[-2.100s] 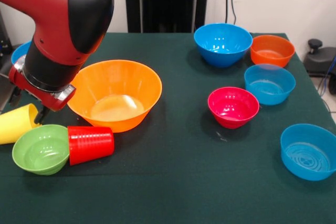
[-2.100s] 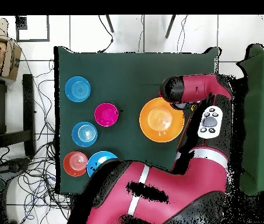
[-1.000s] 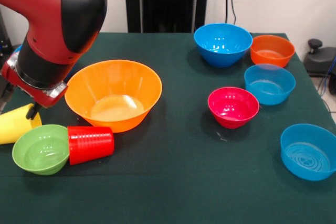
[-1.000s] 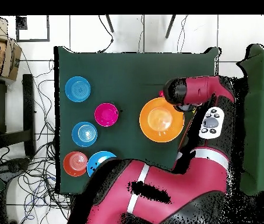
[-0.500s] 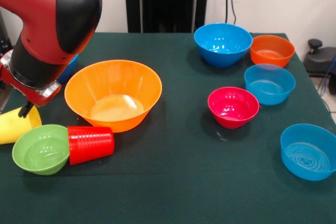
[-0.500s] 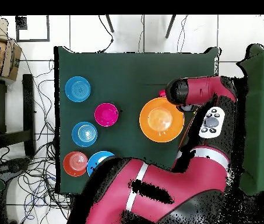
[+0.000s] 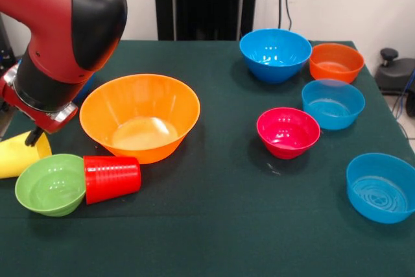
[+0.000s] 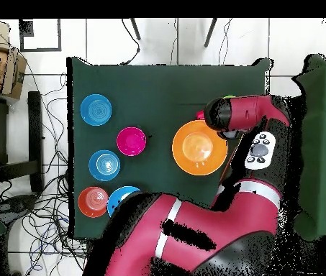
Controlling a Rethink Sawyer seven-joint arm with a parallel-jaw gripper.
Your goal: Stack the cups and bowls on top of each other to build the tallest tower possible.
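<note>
the yellow cup (image 7: 18, 154) lying on its side looks light, thin-walled and slippery (likely to roll), best pinched across its rim, though the gripper (image 7: 30, 137) hides its opening, so i cannot tell.

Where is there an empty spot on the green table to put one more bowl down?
The biggest bare patch lies between the big orange bowl and the pink bowl, running to the near edge. It is crowded at the left, where the green bowl, red cup and yellow cup huddle under the arm.
</note>
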